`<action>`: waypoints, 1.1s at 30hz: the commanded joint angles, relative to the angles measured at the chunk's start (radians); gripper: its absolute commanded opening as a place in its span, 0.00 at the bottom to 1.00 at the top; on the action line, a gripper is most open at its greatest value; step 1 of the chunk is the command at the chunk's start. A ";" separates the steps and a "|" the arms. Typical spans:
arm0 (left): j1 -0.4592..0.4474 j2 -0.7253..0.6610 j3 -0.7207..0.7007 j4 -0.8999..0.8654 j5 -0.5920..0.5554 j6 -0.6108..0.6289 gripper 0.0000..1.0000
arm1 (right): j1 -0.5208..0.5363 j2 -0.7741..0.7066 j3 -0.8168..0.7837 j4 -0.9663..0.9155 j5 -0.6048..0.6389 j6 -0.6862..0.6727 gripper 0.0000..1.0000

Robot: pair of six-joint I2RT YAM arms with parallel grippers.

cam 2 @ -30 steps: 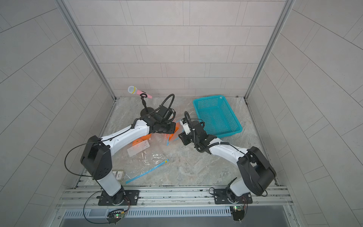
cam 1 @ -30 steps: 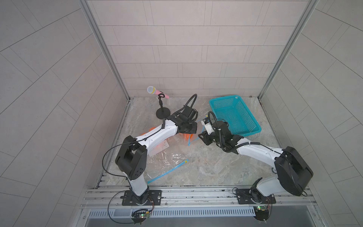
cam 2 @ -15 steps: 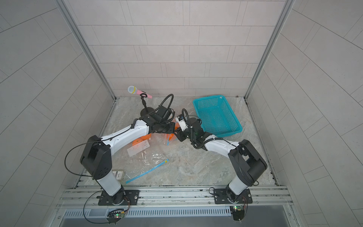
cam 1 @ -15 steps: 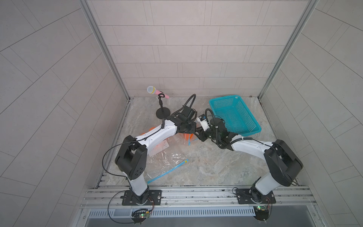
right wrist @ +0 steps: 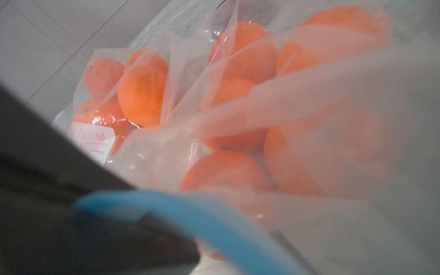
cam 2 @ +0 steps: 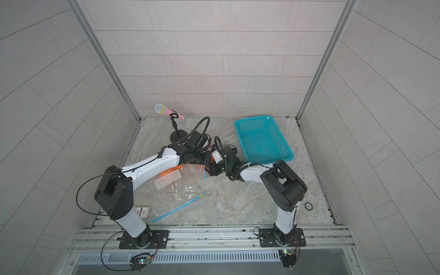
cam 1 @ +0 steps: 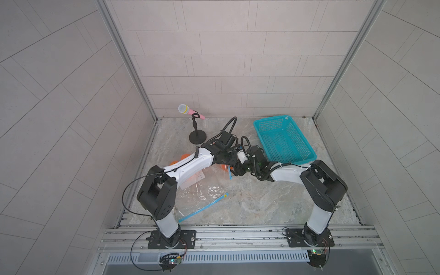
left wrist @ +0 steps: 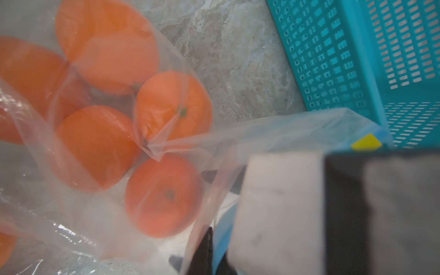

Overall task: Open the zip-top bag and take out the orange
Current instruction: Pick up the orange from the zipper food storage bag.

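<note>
Your left gripper (cam 1: 228, 166) is clamped on the raised blue-zip rim of the zip-top bag (cam 1: 202, 188). Your right gripper (cam 1: 235, 172) sits at the same mouth; can't tell its jaw state. Oranges (left wrist: 166, 195) all inside the bag, which lies on the bench (cam 1: 250, 197).

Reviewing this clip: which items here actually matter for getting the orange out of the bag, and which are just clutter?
Part of the job:
- zip-top bag
- oranges inside it

Just lying about:
- teal basket, empty and not named in the task
- pink microphone on its stand
- small printed box by the left arm's base
- round disc near the right arm
</note>
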 commanded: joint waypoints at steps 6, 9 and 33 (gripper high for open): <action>0.061 -0.058 -0.119 0.095 0.008 -0.004 0.01 | 0.018 0.030 0.041 -0.008 0.022 -0.036 0.89; 0.071 -0.074 -0.139 0.121 0.035 -0.011 0.11 | 0.020 0.057 0.062 0.008 0.085 -0.023 0.90; 0.220 0.082 -0.170 0.467 0.093 0.035 0.40 | -0.018 0.254 0.135 0.228 0.067 -0.016 0.90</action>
